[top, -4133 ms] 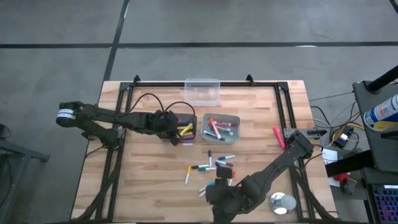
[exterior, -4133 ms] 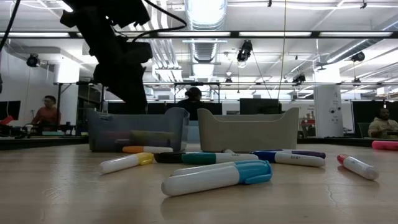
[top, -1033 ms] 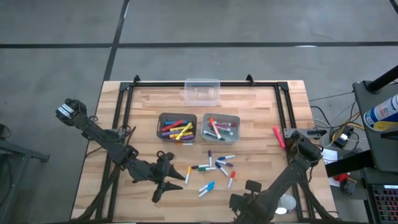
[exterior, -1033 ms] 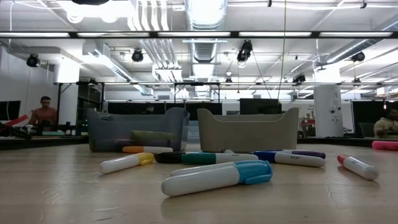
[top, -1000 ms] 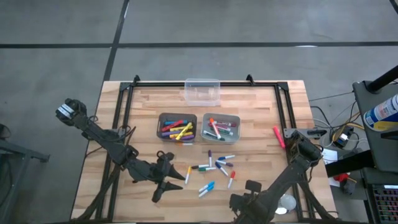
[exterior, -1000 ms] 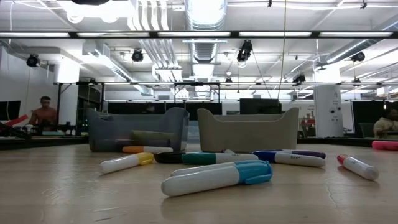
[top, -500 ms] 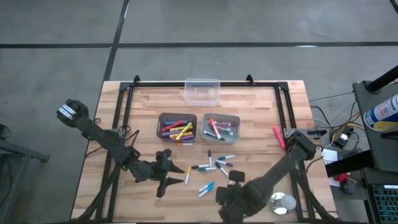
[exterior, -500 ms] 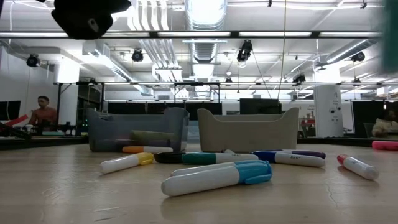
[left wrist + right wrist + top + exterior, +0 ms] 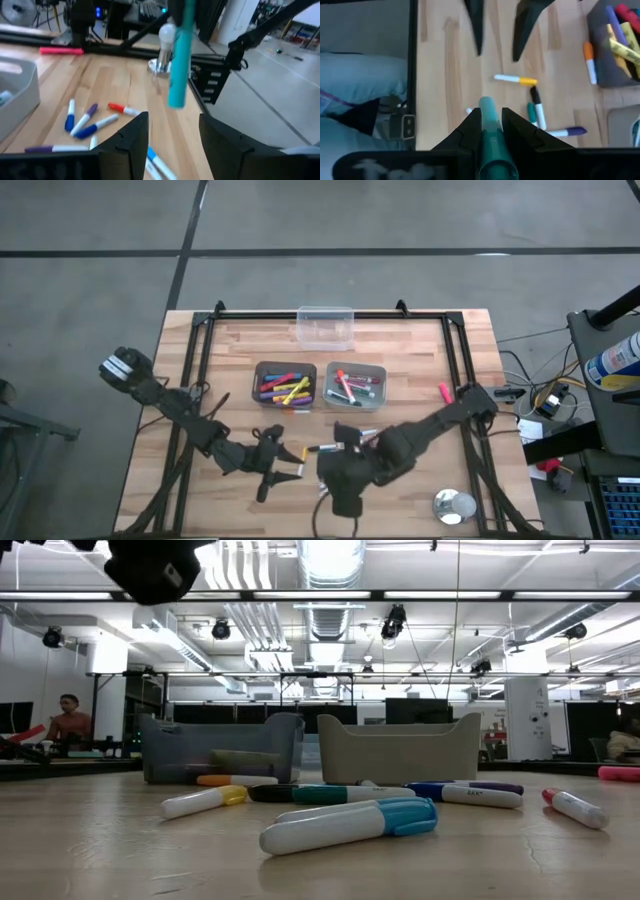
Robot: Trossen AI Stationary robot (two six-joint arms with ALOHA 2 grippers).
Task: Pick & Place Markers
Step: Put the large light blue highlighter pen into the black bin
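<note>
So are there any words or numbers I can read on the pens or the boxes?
Markers on the table: small dark print shows on some white barrels, too small and blurred to read.
Teal marker held in the right gripper: no print visible.
Grey bin and pale bin: no words or labels visible.
Nothing in these pictures can be read.

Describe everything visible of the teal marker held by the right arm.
The teal marker is a slim, smooth, plastic-looking pen with a teal cap or body and a pale rounded far end. The right tool is shut on it, one dark finger on each side, holding it in the air above the wooden table; it touches nothing else. In the left wrist view it hangs nearly upright.
</note>
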